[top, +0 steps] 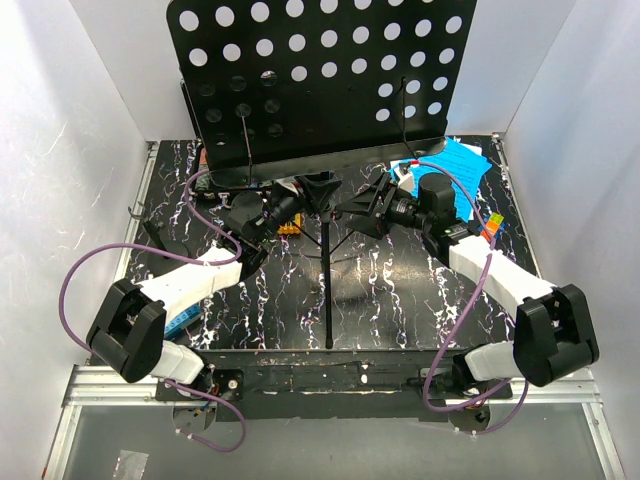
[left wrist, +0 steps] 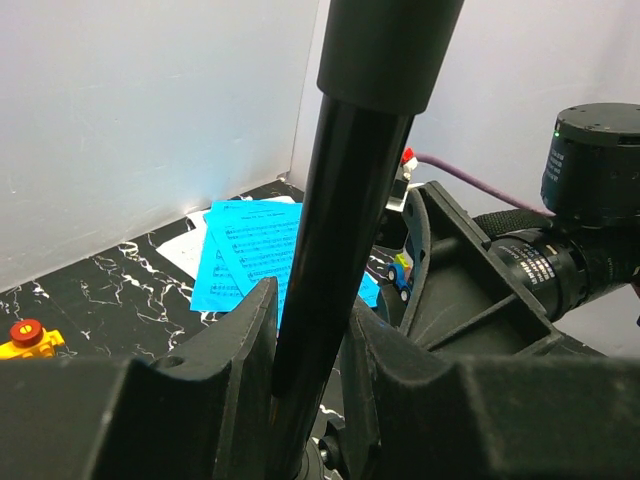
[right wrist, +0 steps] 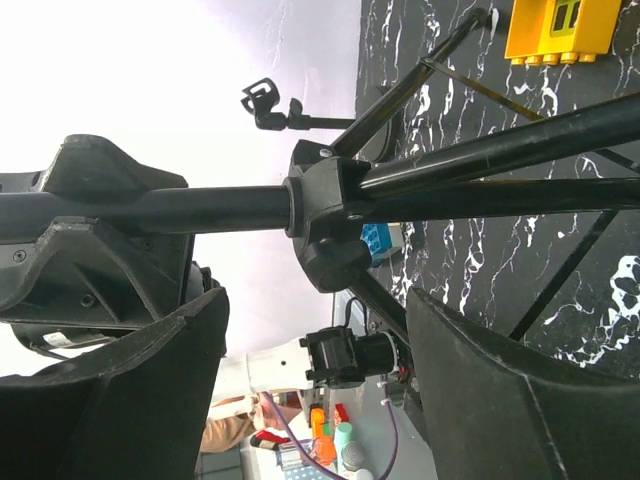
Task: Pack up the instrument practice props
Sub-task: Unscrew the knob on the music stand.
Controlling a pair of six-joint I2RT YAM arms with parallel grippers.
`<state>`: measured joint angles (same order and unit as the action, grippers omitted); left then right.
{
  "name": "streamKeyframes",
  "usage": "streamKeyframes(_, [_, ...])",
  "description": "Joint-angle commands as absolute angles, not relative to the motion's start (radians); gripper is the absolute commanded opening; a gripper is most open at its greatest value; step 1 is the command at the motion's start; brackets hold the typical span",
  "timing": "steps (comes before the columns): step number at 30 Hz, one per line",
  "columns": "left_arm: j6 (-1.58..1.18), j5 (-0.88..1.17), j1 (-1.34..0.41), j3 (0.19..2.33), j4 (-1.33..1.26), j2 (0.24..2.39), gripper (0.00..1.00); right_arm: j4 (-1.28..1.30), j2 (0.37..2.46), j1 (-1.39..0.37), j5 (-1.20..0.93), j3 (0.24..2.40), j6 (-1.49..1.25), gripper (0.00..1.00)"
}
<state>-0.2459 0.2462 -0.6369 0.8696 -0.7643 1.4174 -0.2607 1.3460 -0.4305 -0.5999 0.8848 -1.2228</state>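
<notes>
Here, the left fingers [left wrist: 230, 350] are clamped on the pole [left wrist: 350, 200] of the black metal music stand with hole-punched desk [top: 310, 70], stood on the bench [top: 400, 310]; the right fingers [right wrist: 500, 380] are spread open at its tripod hub [right wrist: 325, 215]; blue paper sheets [top: 455, 160] are laid far right.

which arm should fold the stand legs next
Right, probably: the right gripper hangs open at the leg hub, while the left gripper is clamped on the pole, busy holding it.

Rear table [top: 400, 300] overhung by music stand [top: 315, 57]; tripod legs [top: 328, 300] span centre; free passage right of legs.
</notes>
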Motion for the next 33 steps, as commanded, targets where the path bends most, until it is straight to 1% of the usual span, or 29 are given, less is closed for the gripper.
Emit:
streamKeyframes(1, [-0.345,0.316,-0.669,0.813,-0.600,1.410,0.00,-0.365,1.361,-0.425,-0.655,0.908,-1.253,0.78])
streamKeyframes(5, [-0.347,0.319,-0.669,0.811,-0.606,1.413,0.00,-0.348,1.376,-0.423,-0.646,0.928,-1.226,0.77])
streamKeyframes(10, [-0.351,0.327,-0.670,0.815,-0.601,1.417,0.00,-0.364,1.399,-0.420,-0.650,0.934,-1.221,0.74])
streamKeyframes(16, [-0.356,0.325,-0.672,0.818,-0.601,1.422,0.00,-0.367,1.439,-0.419,-0.661,0.940,-1.218,0.58])
streamKeyframes(18, [-0.357,0.330,-0.672,0.822,-0.598,1.425,0.00,-0.370,1.445,-0.419,-0.663,0.946,-1.215,0.54])
streamKeyframes(22, [-0.359,0.328,-0.680,0.825,-0.601,1.430,0.00,-0.367,1.465,-0.420,-0.666,0.966,-1.204,0.49])
streamKeyframes(25, [-0.360,0.328,-0.687,0.824,-0.598,1.433,0.00,-0.341,1.486,-0.423,-0.667,0.998,-1.169,0.41])
streamKeyframes(27, [-0.360,0.328,-0.692,0.821,-0.597,1.434,0.00,-0.280,1.493,-0.428,-0.658,1.028,-1.111,0.35])
streamKeyframes(30, [-0.360,0.327,-0.695,0.821,-0.592,1.431,0.00,-0.224,1.483,-0.439,-0.618,1.043,-1.002,0.19])
streamKeyframes(32, [-0.360,0.327,-0.695,0.819,-0.591,1.431,0.00,-0.186,1.470,-0.449,-0.572,1.043,-0.919,0.04])
streamKeyframes(33, [-0.360,0.327,-0.693,0.819,-0.589,1.431,0.00,-0.184,1.468,-0.452,-0.562,1.040,-0.895,0.01])
